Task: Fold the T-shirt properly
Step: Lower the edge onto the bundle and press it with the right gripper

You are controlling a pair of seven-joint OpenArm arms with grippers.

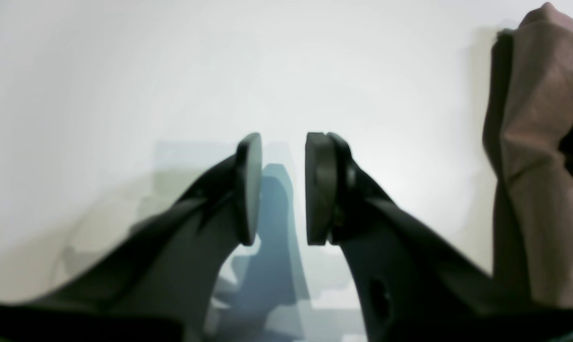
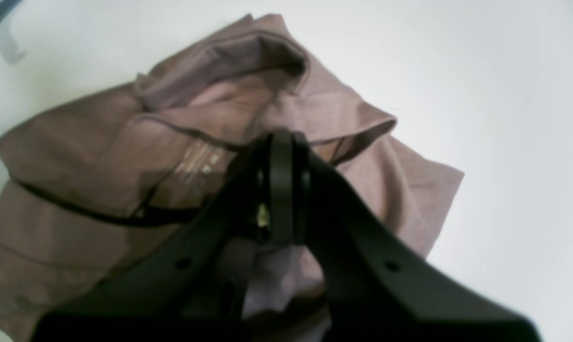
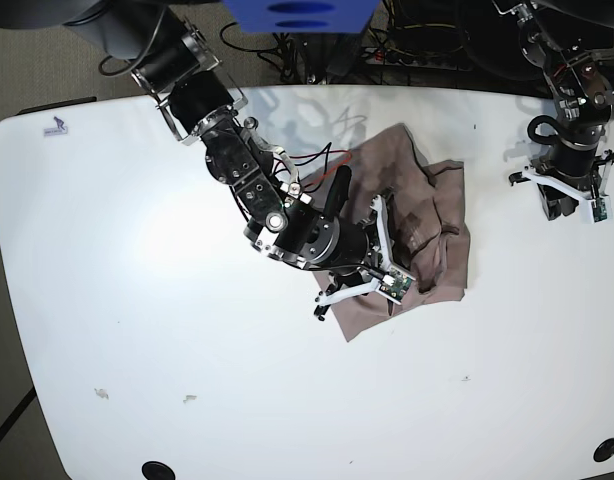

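Note:
The mauve-brown T-shirt (image 3: 442, 215) lies bunched and partly folded right of the white table's (image 3: 187, 350) centre. In the right wrist view its dark hems run together at the tips of my right gripper (image 2: 281, 190), which is shut on a fold of the T-shirt (image 2: 101, 156). In the base view that arm lies across the shirt's left side and hides the grip. My left gripper (image 1: 284, 190) hangs over bare table with its pads a small gap apart and nothing between them. It stands apart from the T-shirt (image 1: 538, 142), which shows at the right edge of the left wrist view.
Cables (image 3: 387, 50) and a blue object (image 3: 297, 15) sit beyond the table's back edge. A small sticker (image 3: 55, 127) marks the far left corner. Two dark round holes (image 3: 157, 468) (image 3: 607, 450) sit near the front edge, with small flecks (image 3: 102, 393) nearby.

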